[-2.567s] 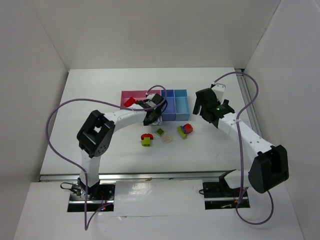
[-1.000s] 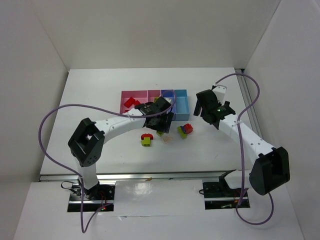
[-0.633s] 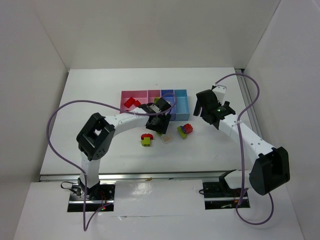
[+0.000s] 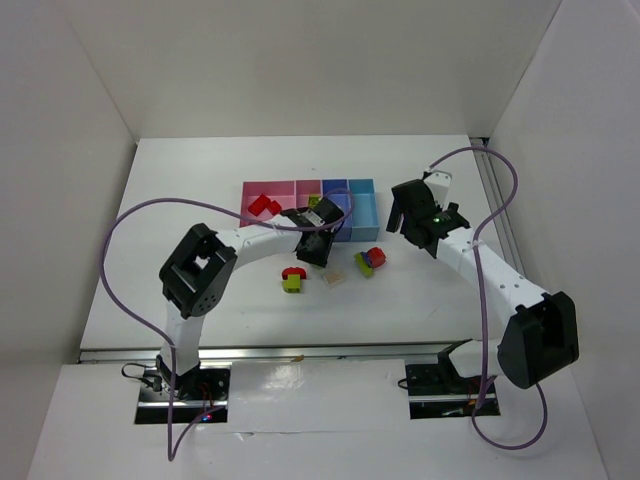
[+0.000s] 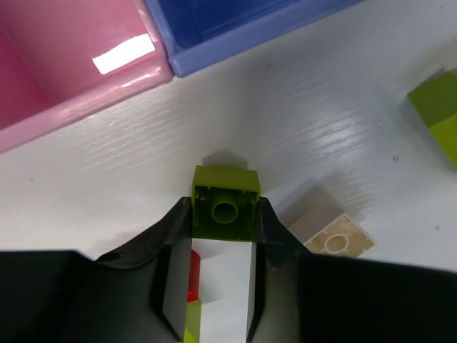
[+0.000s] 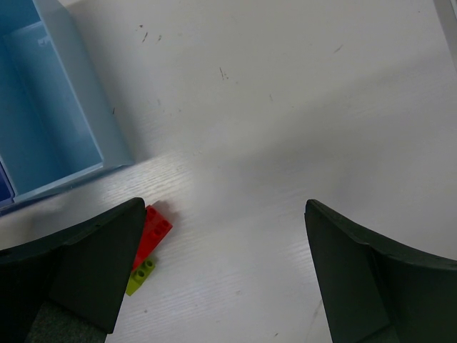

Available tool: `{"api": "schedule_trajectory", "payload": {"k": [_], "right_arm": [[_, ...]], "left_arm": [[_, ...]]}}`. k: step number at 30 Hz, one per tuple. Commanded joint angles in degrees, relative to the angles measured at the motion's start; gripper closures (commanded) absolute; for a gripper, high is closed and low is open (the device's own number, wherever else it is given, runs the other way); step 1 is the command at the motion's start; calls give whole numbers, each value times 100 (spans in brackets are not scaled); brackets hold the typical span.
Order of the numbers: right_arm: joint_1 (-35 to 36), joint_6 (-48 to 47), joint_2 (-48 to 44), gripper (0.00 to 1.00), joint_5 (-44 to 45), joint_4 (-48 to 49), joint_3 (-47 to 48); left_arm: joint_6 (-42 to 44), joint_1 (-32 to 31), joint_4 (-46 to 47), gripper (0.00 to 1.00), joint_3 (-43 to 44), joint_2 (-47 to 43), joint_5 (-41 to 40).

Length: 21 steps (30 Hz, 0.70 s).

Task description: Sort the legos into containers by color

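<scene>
My left jaws are pinching the small lime green plastic studded brick [image 5: 226,187] on the white counter [image 5: 343,107], with a cream brick [image 5: 332,239] just beside it. I should lift straight up, keeping the grip square, to clear the pink plastic bin [image 5: 71,61] and periwinkle bin [image 5: 235,21] beyond. My right jaws hang spread, empty.

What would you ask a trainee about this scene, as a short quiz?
1. True or false: the left gripper is shut on a green brick.
2. The right gripper is: A open with nothing between its fingers, B shut on a brick, C out of view.
3. Where do the red bricks lie?

Key: 1 true. 2 A. 3 some in a pink bin, others on the counter.
</scene>
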Motion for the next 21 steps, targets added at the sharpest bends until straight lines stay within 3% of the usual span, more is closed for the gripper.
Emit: {"api": "schedule_trajectory", "payload": {"k": [1, 7, 11, 21], "right_arm": [[35, 37, 12, 1, 131, 29, 26], [35, 37, -40, 1, 183, 81, -88], [35, 37, -93, 1, 184, 82, -88], [35, 37, -93, 1, 236, 82, -36]], "left_arm": [[34, -2, -195, 74, 364, -87, -291], [-18, 51, -399, 85, 856, -474, -660], [-220, 437, -627, 91, 1514, -422, -486], [-317, 1026, -1145, 90, 3667, 1054, -458]]}}
